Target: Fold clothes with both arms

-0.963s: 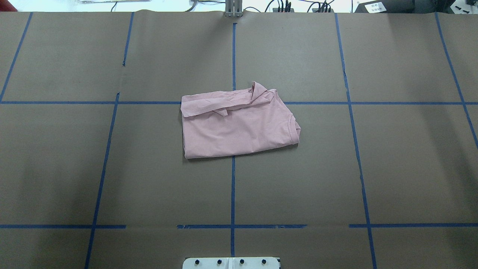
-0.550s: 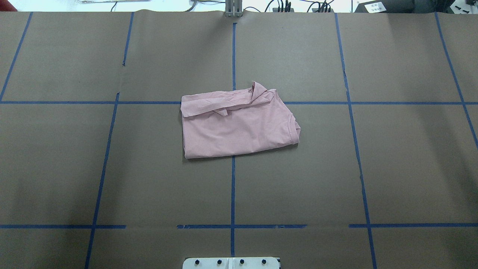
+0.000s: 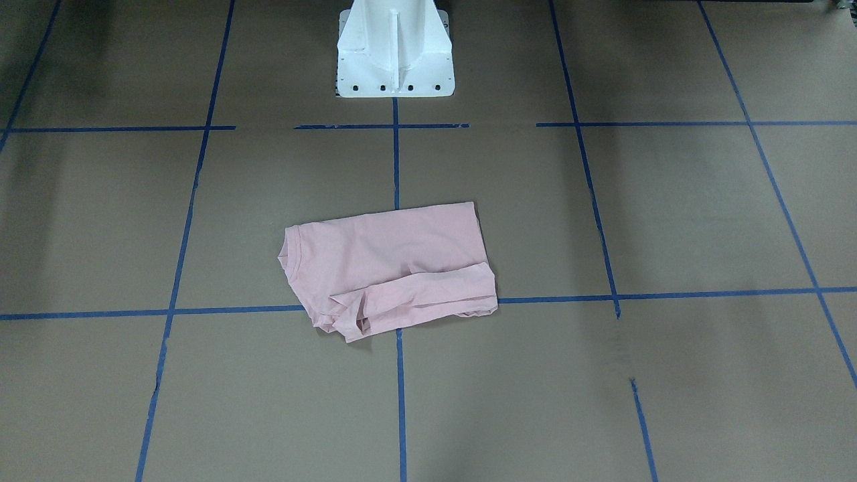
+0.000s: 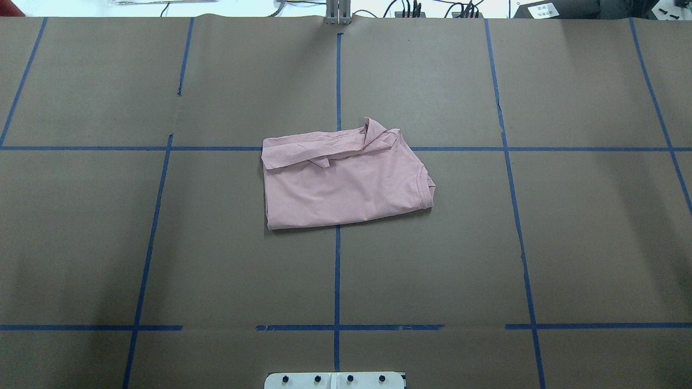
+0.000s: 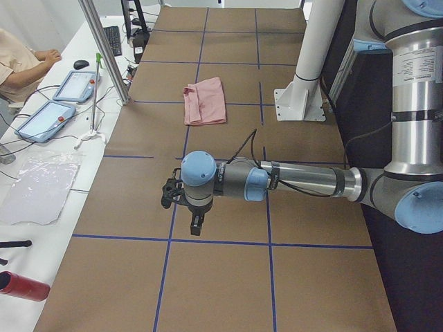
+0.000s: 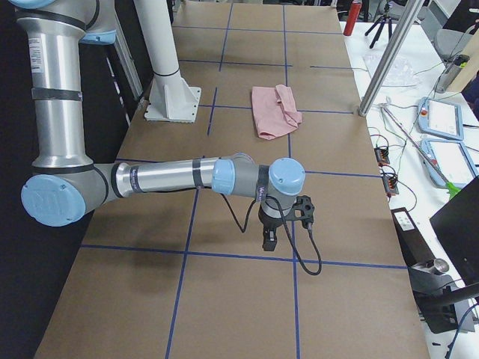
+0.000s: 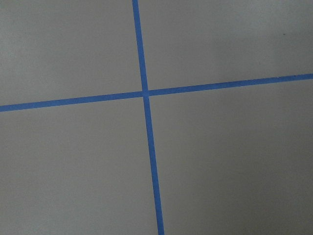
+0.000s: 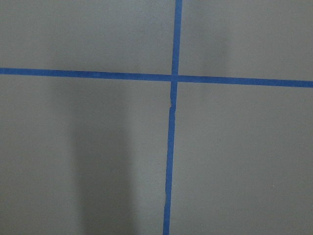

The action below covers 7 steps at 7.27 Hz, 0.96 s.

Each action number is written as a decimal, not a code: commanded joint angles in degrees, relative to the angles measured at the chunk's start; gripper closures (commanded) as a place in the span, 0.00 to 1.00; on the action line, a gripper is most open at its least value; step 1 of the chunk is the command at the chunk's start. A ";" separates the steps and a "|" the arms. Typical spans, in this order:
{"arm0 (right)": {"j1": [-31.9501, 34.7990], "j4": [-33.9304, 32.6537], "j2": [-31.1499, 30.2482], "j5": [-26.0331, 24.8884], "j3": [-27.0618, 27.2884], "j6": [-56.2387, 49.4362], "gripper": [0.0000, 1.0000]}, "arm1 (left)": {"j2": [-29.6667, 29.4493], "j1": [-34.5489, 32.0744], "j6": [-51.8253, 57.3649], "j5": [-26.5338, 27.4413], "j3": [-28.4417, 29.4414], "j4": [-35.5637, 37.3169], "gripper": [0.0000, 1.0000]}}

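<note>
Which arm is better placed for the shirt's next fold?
Right, marginally. The left arm and right arm both hang far out toward the table ends, but the shirt reaches further past the centre tape line to the robot's right.

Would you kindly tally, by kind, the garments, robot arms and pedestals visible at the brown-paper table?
Pale pink folded T-shirt: 1
Silver-grey jointed robot arms with light-blue joint caps: 2 (left arm, right arm)
White pedestal base: 1
Total: 4
</note>
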 commanded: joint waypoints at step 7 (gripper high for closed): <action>0.00 0.10 -1.70 0.09 2.38 -0.10 0.00 | -0.78 0.08 0.00 -0.69 3.57 2.30 0.00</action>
